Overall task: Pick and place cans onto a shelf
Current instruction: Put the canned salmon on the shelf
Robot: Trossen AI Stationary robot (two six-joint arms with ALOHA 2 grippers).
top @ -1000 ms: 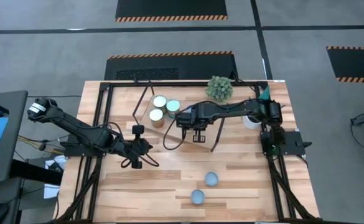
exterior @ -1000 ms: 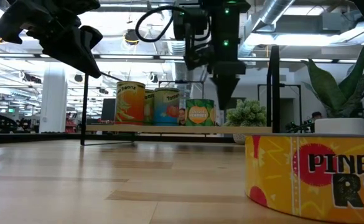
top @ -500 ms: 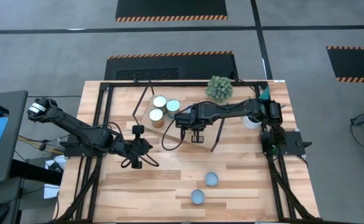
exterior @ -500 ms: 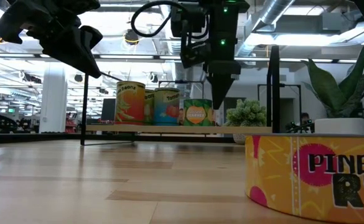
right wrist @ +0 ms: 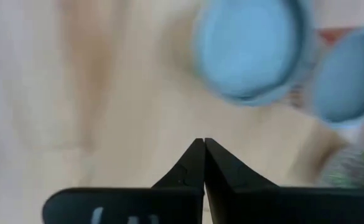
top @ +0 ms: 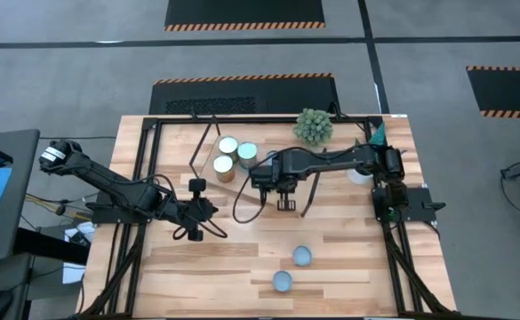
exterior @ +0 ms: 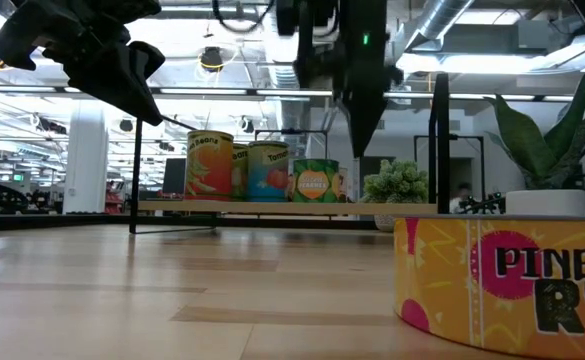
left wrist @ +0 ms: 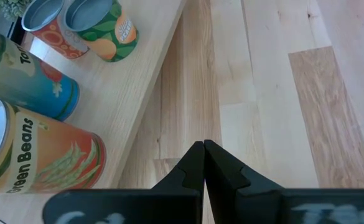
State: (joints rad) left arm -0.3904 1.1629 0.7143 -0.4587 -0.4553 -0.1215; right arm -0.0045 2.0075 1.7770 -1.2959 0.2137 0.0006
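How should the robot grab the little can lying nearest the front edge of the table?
Best to come straight down on that can and pinch its round side wall, one finger on each side. It stands upright with its flat top showing, and only one other can sits nearby, so there looks to be room.

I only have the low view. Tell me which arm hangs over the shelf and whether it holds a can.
Observer: The high view shows it is the right arm. Its wrist view shows the right gripper shut and empty.
Operator: Report the left gripper.
Observer: The left gripper is shut and empty too, pointing at bare tabletop beside the shelf.
Operator: Count the cans not on the shelf.
Observer: Two from above, standing apart on the table: the first can and the second can.
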